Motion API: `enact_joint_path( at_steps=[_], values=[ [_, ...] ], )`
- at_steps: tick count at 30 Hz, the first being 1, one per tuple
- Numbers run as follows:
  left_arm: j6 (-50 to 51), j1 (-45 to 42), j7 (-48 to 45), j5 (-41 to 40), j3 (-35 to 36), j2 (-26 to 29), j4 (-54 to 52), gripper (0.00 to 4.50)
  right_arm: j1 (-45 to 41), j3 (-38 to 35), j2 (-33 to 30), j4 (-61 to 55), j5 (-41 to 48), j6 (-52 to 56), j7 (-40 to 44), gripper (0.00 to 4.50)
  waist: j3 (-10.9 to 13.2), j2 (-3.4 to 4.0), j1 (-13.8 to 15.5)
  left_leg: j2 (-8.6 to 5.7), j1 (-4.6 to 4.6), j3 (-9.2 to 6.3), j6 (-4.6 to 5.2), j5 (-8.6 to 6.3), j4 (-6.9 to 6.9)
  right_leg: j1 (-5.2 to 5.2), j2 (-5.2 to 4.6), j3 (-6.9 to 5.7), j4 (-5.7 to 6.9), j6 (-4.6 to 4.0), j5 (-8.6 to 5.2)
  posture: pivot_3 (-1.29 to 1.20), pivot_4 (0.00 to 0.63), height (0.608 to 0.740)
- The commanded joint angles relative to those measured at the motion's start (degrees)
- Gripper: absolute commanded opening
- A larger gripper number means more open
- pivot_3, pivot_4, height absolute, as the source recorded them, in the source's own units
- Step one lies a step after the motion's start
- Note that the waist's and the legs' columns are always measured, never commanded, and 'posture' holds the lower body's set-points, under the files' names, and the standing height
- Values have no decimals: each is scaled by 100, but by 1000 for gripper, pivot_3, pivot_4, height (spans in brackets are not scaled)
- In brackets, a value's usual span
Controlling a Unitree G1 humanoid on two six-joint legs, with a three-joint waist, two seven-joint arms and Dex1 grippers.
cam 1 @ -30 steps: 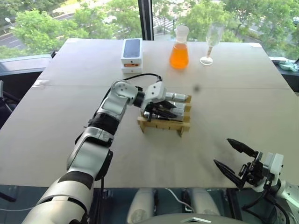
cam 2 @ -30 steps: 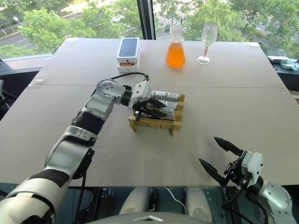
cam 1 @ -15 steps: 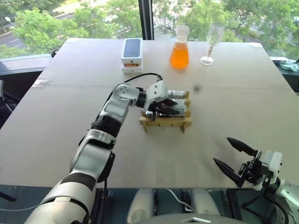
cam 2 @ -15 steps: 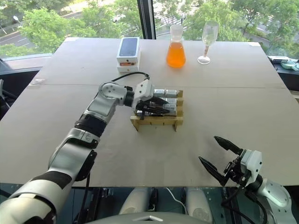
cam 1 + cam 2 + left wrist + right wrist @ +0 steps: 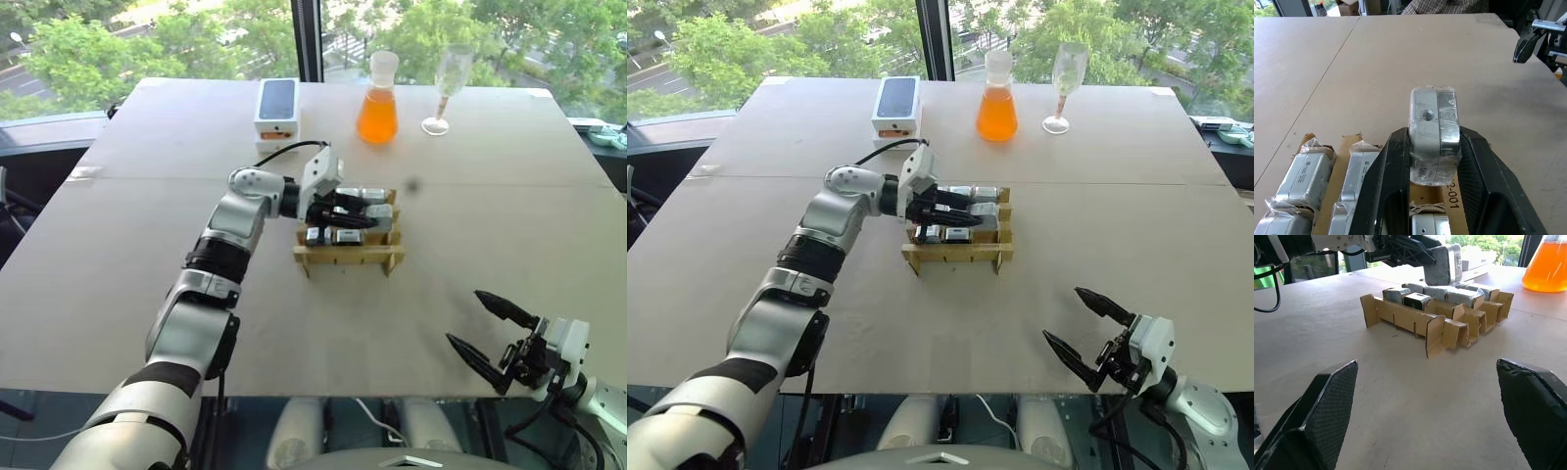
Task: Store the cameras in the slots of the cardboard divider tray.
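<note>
Left gripper is clamped on a camera, one black finger on each broad side. The camera stands on edge between the jaws, its upper half sticking out past the fingertips, a small round hole on the face toward the wrist view. It is wrapped in clear film. In the right wrist view the held camera hangs in the air above the tray, not touching it, over the tray's far side.

The tray sits mid-table, in front of the left arm. Several more cameras lie in its slots; the left wrist view shows four wrapped ones, two in each of two neighbouring slots, and another one just under the gripper. How many slots are free is hard to tell.

Right gripper is near the table's near right edge, well apart from the tray, jaws spread wide with nothing between them; its two fingers frame the tray in the right wrist view.

On the table's far side: phone box, flask with orange liquid, empty glass next to the flask.
</note>
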Motion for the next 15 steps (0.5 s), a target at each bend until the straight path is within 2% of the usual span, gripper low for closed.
enact_joint_path(
  at_steps=[1, 15],
  values=[
    [-96, -10, -9, 97, 1, 122, -194, 751, -4, -52, 16, -110, 39, -145, 75, 4500, 0, 0, -3, 0, 0, 0, 0, 0, 0, -1, 0, 0, 0, 0, 0, 0, 150, 740],
    [-650, -42, 292, 575, -114, -219, 618, 751, 48, -28, 151, 67, -60, -372, 132, 4500, 0, 0, 6, -3, 1, 1, 0, 0, -2, -1, -2, 1, 0, 0, 0, 0, 150, 740]
  ],
)
